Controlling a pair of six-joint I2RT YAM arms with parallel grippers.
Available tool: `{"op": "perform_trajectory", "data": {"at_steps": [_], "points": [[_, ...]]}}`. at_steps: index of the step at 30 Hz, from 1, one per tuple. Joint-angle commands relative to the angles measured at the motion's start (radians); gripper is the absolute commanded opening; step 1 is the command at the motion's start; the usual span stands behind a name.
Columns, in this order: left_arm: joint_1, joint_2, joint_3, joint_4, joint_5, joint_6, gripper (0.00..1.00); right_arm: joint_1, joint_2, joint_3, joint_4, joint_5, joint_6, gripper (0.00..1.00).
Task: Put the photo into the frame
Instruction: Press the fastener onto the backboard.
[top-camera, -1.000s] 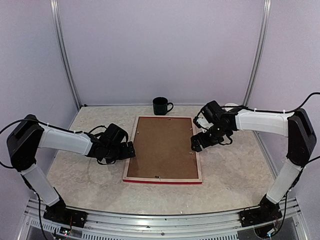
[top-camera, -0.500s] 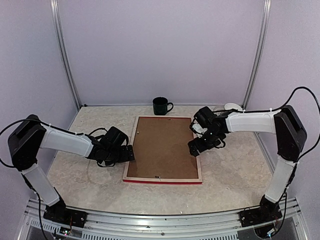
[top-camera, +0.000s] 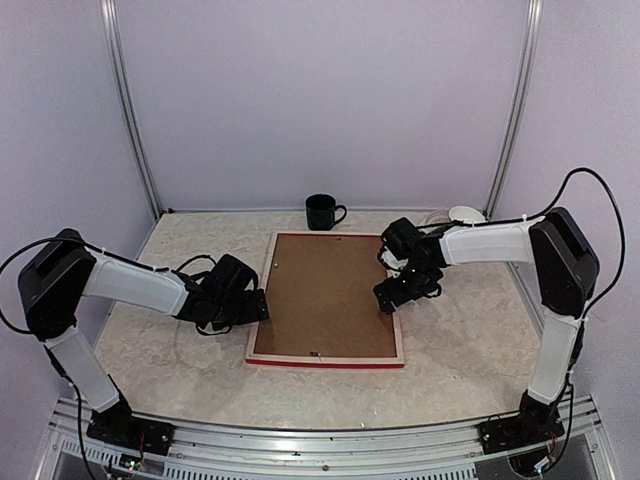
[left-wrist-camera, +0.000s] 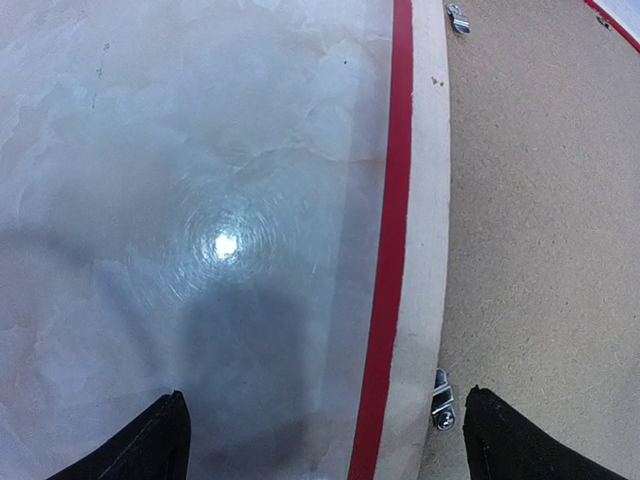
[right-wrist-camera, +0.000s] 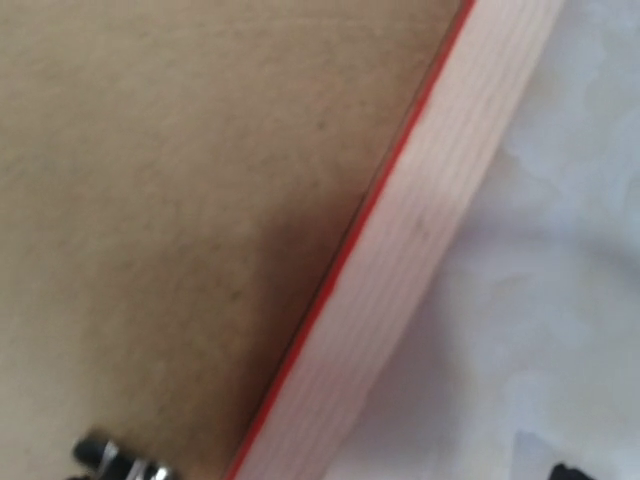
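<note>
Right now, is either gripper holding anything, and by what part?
Nothing is held. The left gripper is open astride the left rail of the frame, not clamped on it. The right gripper is open over the right rail.

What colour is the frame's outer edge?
Red; the frame shows it best in the left wrist view.

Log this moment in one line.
frame face down, backing on; left gripper open astride left edge; right gripper open at right edge; photo unseen
</note>
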Motion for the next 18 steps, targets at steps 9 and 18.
{"op": "perform_trajectory", "data": {"at_steps": [9,18], "points": [[-0.006,0.041,-0.022,-0.020,0.026,0.001,0.93,0.012,0.060,0.078,-0.019,0.111,0.065,0.99],[-0.005,0.036,-0.029,-0.023,0.024,-0.001,0.93,0.009,0.064,0.103,-0.048,0.145,0.085,0.99]]}}
